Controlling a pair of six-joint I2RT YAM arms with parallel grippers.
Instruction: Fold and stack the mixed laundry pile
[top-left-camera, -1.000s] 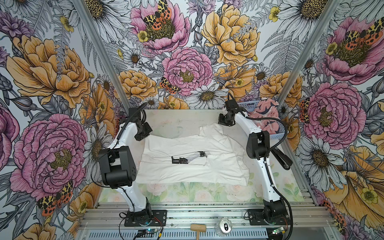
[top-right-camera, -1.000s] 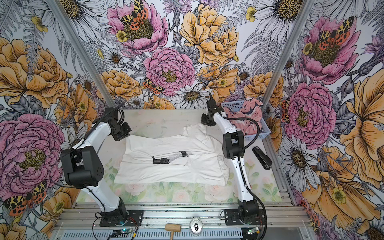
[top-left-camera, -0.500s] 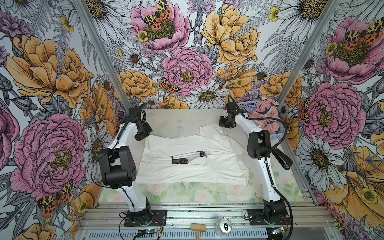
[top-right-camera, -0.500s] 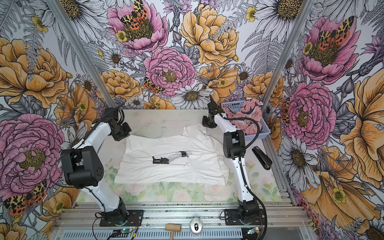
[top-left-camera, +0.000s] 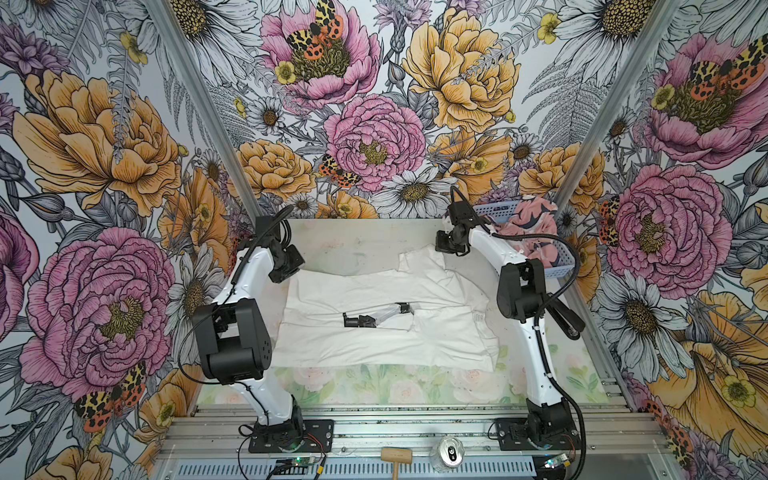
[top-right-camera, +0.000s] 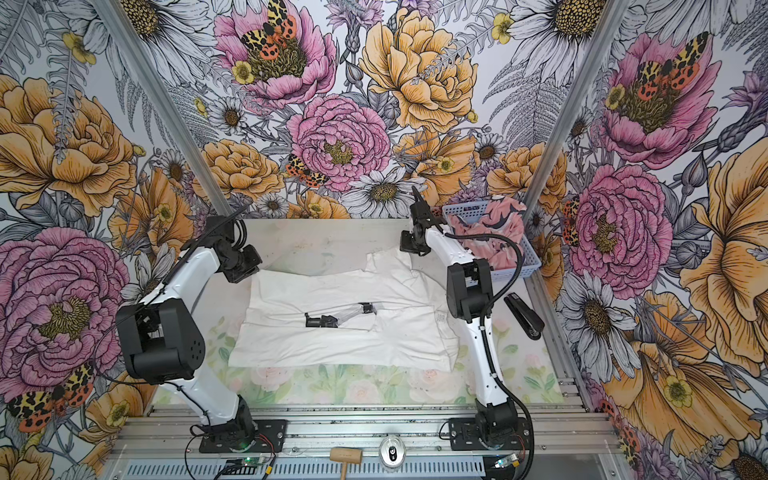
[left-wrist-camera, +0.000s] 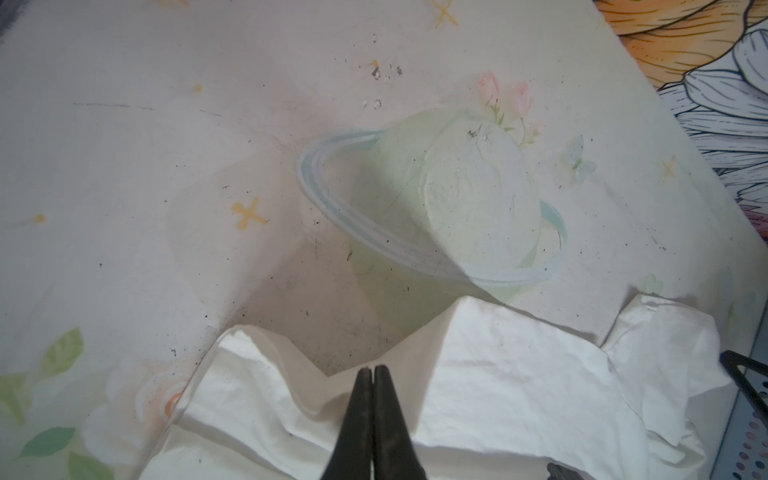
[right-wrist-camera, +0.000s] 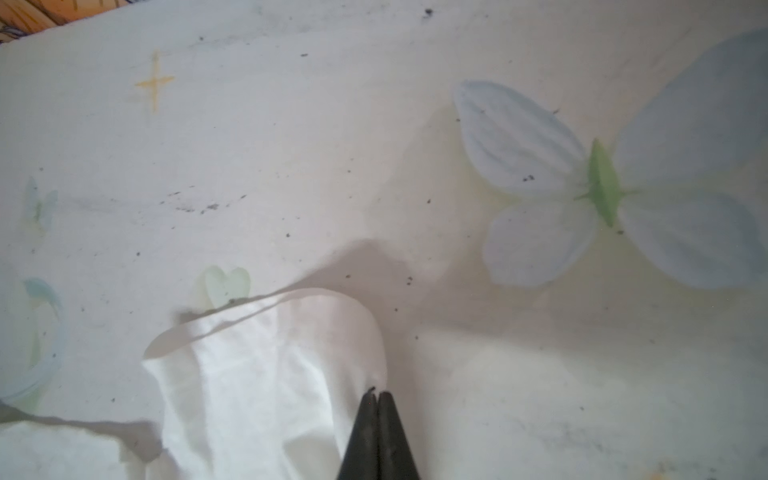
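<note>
**Tabletop** (top-left-camera: 361, 241): pale floral print. It is bare along the far edge between the two arms, and a bare strip runs along the near edge. The left edge is taken up by the left arm.

**Left end effector** (left-wrist-camera: 372, 370): near the far-left corner of the tabletop. Its fingers are clenched, tips meeting on the far-left corner of the shirt. The cloth edge rises in a peak on either side of the tips.

**White T-shirt** (top-left-camera: 386, 332): plain and creased, spread across the middle of the tabletop. The neck label faces the right edge and one sleeve points to the far edge. A fold line runs along its length.

**Black-and-clear object** (top-left-camera: 376, 318): small, lying on the shirt's middle.

**Right end effector** (right-wrist-camera: 377, 395): toward the far-right corner. Its fingers are pressed together on the rim of the far sleeve, which curls up off the surface.

**Stapler** (top-left-camera: 563, 320): black, at the right edge, just beside the right arm.

**Basket** (top-left-camera: 557, 270): light blue and perforated, in the far-right corner.

**Pink garment** (top-left-camera: 528, 224): navy and white print, heaped in the basket, apart from both end effectors.
</note>
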